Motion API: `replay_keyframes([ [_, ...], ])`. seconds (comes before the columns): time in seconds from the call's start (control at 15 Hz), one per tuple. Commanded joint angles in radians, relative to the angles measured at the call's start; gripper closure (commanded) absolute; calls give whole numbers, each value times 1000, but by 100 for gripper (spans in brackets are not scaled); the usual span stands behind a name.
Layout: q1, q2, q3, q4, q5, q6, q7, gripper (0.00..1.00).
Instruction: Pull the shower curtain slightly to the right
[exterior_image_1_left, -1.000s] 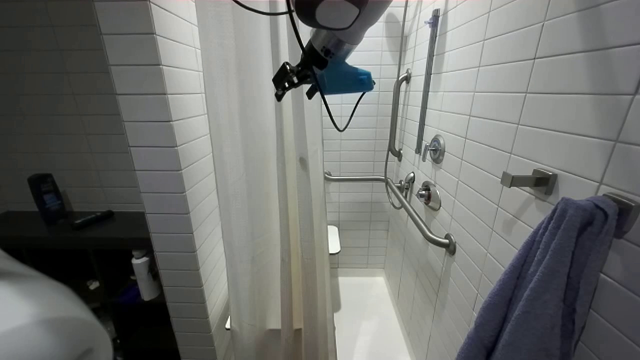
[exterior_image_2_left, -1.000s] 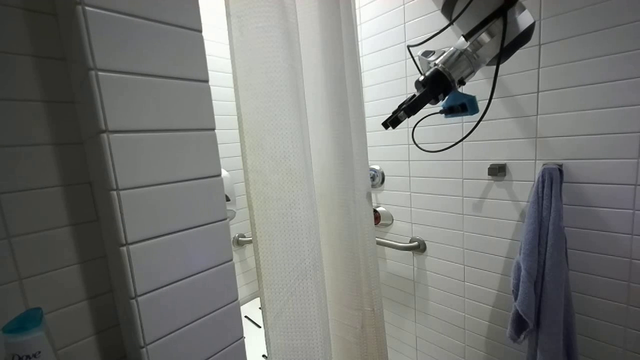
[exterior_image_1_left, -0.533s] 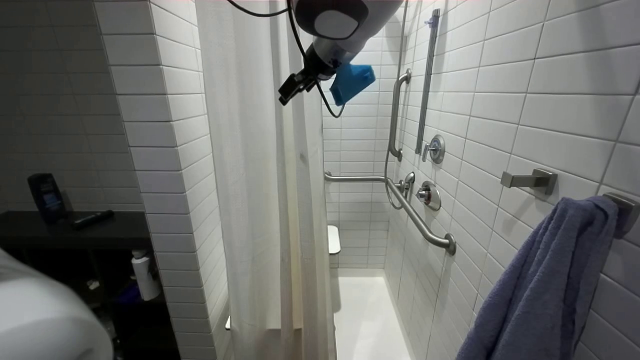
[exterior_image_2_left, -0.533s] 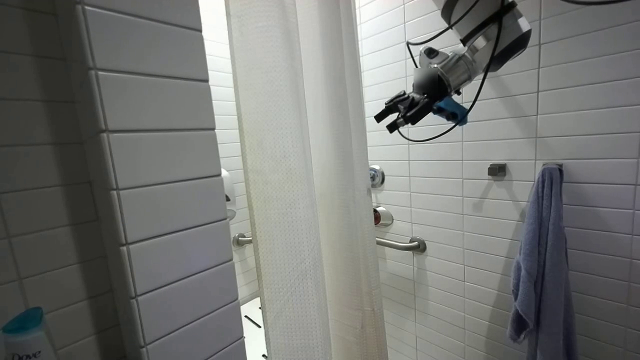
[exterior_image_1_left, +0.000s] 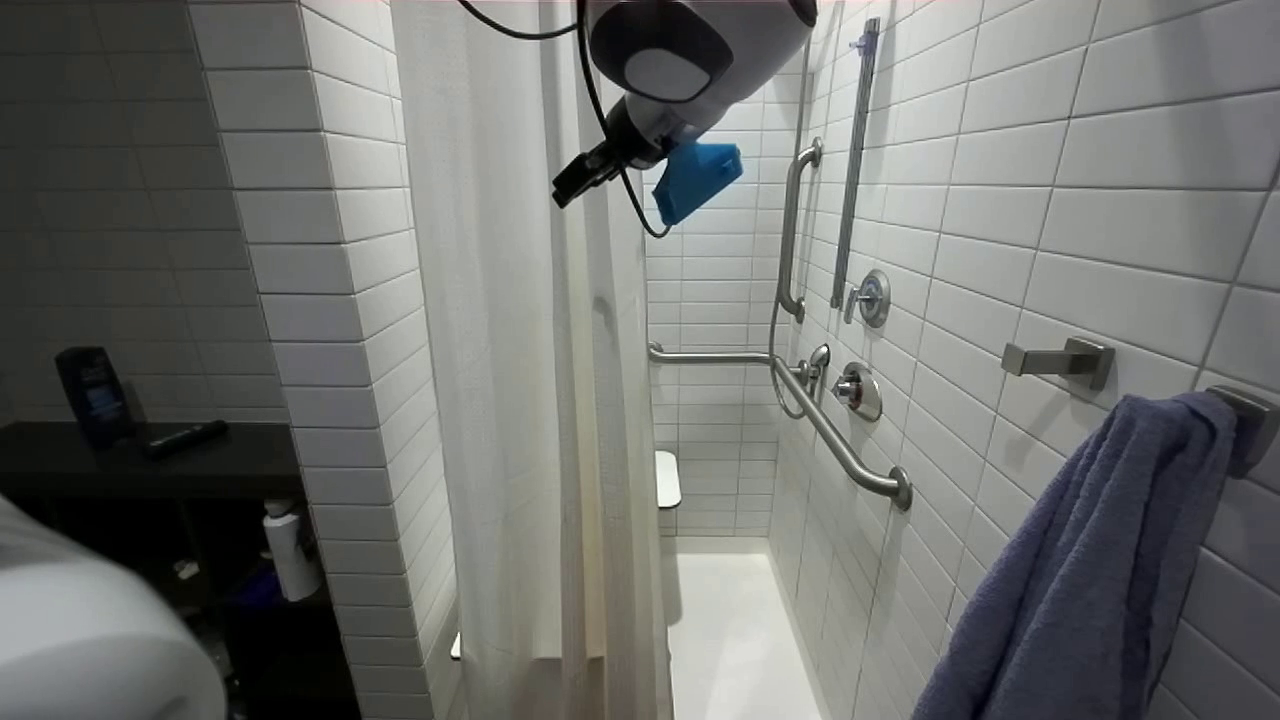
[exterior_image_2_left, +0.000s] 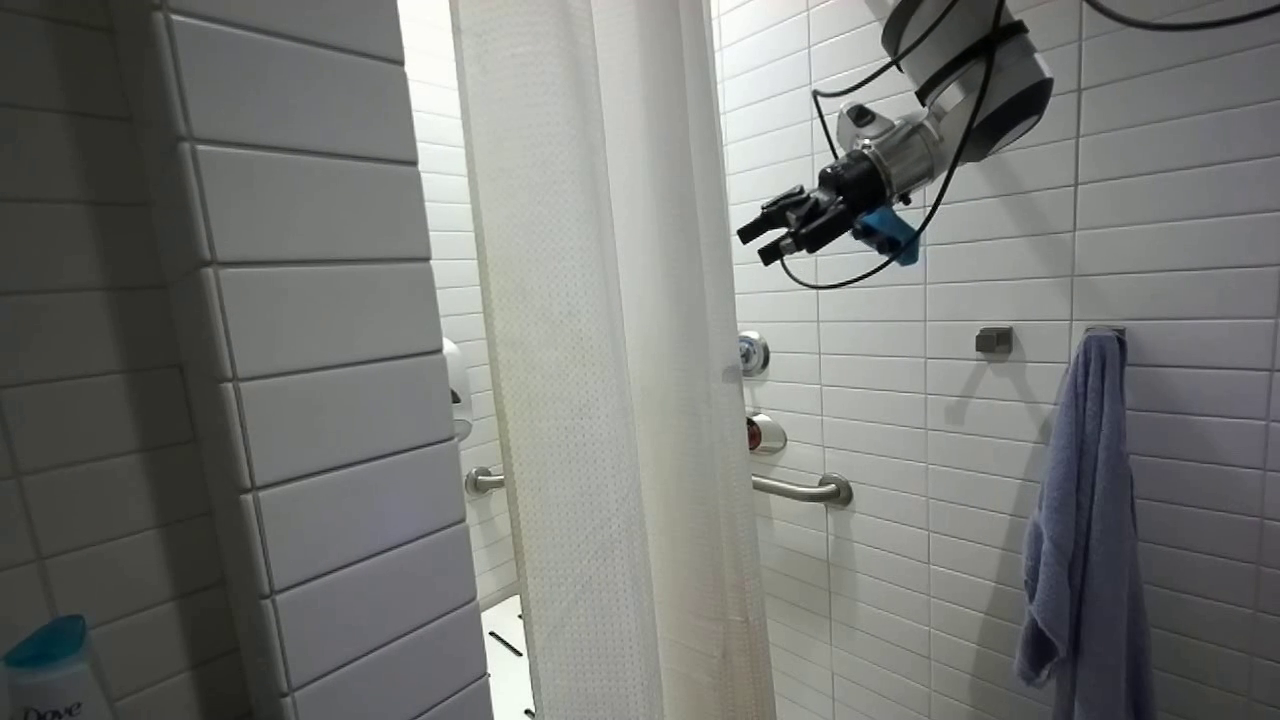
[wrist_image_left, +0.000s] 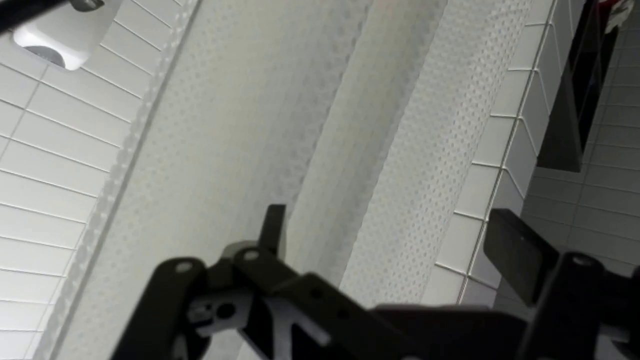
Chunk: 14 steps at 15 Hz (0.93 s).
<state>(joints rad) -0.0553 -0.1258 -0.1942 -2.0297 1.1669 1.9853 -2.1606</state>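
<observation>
Your gripper (wrist_image_left: 392, 227) stands wide, its two fingers (wrist_image_left: 517, 260) well apart; in the wrist view one shows against the folds of the shower curtain (wrist_image_left: 310, 140) and the other against the corner of the tiled pillar (wrist_image_left: 477, 192), and whether either tip touches the fabric you cannot tell. You have the curtain hanging to the right of that pillar in both exterior views, and in an exterior view its right edge crosses in front of the grab bar (exterior_image_2_left: 800, 489), the fingertips just to the right of that edge. Farther right, the blue-grey towel (exterior_image_2_left: 1085, 520) hangs on the tiled wall (exterior_image_2_left: 980, 420).
</observation>
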Motion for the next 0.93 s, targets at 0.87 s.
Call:
replay_keyframes([
  [0.87, -32, -13, 26, -9, 13, -34, 333, 0],
])
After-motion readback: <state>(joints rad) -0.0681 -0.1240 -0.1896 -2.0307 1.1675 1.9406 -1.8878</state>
